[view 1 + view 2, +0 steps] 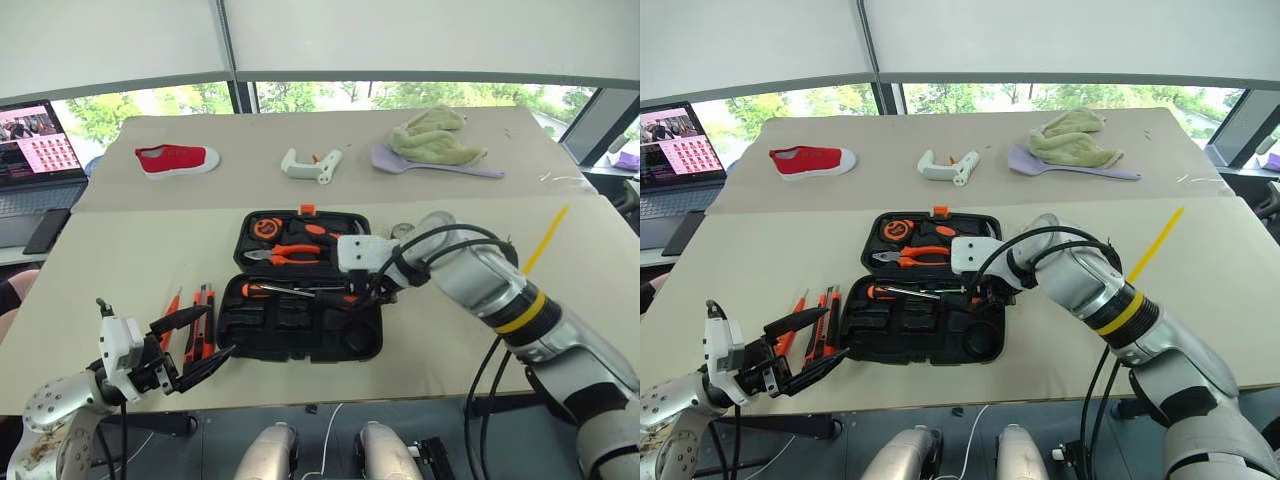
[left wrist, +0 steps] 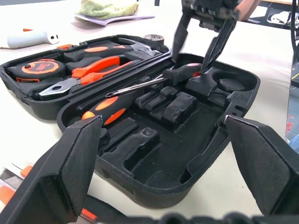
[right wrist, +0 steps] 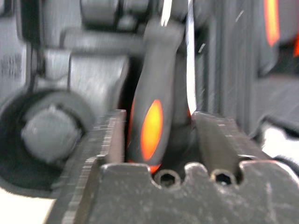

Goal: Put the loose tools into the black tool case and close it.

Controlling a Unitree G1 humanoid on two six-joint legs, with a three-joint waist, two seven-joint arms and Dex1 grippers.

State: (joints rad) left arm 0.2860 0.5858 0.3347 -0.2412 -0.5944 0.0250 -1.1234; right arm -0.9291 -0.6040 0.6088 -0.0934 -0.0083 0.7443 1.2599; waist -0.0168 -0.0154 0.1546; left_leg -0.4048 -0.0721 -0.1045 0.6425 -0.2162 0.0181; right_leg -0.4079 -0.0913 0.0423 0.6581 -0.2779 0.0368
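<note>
Left wrist view: the right pincer [image 2: 198, 44] stands open astride a screwdriver [image 2: 154, 84] lying in the black tool case [image 2: 224, 116], at twelve o'clock; the left pincer [image 1: 195, 345] gapes wide, empty.

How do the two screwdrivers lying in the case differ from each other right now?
The two screwdrivers lie head to tail across the black tool case. One screwdriver has its orange-and-black handle at the left end, away from both pincers. The other screwdriver has its handle at the right end, between the fingers of the open right pincer. Both are long, with silver shafts.
</note>
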